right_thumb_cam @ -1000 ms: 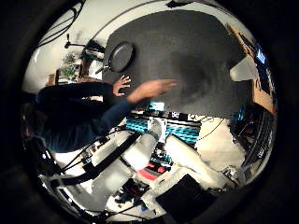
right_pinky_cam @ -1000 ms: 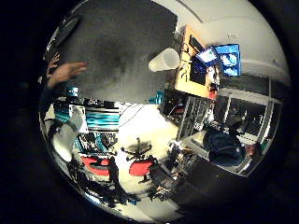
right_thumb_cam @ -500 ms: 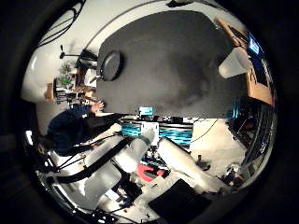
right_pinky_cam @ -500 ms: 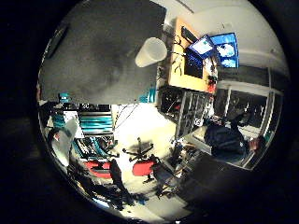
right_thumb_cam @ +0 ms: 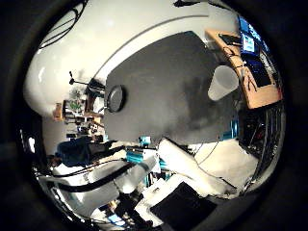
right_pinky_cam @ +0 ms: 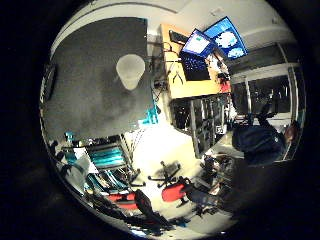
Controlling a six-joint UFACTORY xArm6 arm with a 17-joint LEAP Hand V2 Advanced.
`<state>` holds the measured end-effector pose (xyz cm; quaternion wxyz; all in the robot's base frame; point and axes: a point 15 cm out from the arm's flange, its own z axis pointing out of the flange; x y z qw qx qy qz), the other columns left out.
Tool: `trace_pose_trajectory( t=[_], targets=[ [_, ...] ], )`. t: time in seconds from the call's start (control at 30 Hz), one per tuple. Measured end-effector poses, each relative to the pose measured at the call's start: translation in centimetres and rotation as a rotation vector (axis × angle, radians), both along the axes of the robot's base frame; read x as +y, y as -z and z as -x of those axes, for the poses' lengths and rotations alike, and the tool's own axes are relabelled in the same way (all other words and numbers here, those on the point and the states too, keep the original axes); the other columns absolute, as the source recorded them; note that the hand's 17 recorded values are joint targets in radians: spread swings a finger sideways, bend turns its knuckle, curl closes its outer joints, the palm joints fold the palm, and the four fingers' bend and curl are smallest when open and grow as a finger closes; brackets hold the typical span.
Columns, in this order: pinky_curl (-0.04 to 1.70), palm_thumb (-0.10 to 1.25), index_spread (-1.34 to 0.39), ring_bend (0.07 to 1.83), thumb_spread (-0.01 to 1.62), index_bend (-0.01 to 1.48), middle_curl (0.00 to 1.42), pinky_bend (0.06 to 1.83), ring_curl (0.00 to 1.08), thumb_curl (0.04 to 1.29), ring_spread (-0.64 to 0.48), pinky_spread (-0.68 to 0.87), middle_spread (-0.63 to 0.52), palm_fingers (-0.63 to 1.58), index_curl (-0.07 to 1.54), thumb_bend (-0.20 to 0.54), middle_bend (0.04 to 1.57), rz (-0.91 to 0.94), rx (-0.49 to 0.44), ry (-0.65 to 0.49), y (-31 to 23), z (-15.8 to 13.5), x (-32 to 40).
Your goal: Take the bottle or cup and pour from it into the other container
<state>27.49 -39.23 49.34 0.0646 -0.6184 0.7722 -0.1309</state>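
Observation:
A white plastic cup (right_thumb_cam: pixel 222 83) stands upright on a dark grey table (right_thumb_cam: pixel 163 96), close to the table edge that faces a wooden desk. A dark round dish (right_thumb_cam: pixel 115 98) lies on the same table at the opposite side, well apart from the cup. Both are small in the palm views, so my right hand is high above and away from them. Nothing lies in or near the palm. White arm segments (right_thumb_cam: pixel 187 163) cross the thumb side view beside the table's edge.
A wooden desk (right_pinky_cam: pixel 192 75) with a laptop and monitors stands right beside the cup's end of the table. On the floor beyond the table are teal racks (right_pinky_cam: pixel 107 157) and red office chairs (right_pinky_cam: pixel 172 192). Metal shelving (right_pinky_cam: pixel 210 120) stands under the desk.
A person's arm that reached over the table a second ago has pulled back and is gone from it. The whole picture has shifted, so the camera has moved; cup and dish stay put.

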Motion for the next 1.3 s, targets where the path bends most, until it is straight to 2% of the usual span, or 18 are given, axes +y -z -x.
trace_pose_trajectory(
  t=[0.17,0.43,0.7,0.9,1.3],
  targets=[
    [0.32,0.56,-0.30,0.20,1.10,0.16,0.32,0.43,0.24,0.30,0.20,0.49,0.05,0.20,0.29,-0.024,0.20,-0.016,-0.142,0.084,0.7,-0.7,-4.3],
    [0.32,0.53,-0.29,0.24,1.08,0.14,0.33,0.49,0.26,0.31,0.21,0.51,0.06,0.20,0.27,-0.026,0.20,-0.058,-0.297,0.211,2.6,-0.1,-10.0],
    [0.32,0.48,-0.24,0.30,1.06,0.14,0.33,0.58,0.27,0.30,0.21,0.53,0.08,0.18,0.24,-0.028,0.21,-0.186,-0.441,0.312,6.1,0.4,-13.9],
    [0.31,0.45,-0.22,0.35,1.05,0.14,0.33,0.64,0.27,0.30,0.21,0.52,0.10,0.17,0.24,-0.026,0.24,-0.329,-0.576,0.355,9.5,-0.4,-15.8],
    [0.29,0.38,-0.21,0.42,1.01,0.15,0.33,0.71,0.27,0.29,0.20,0.53,0.11,0.17,0.25,-0.030,0.25,-0.562,-0.633,0.402,17.7,-0.4,-16.8]
  ],
)
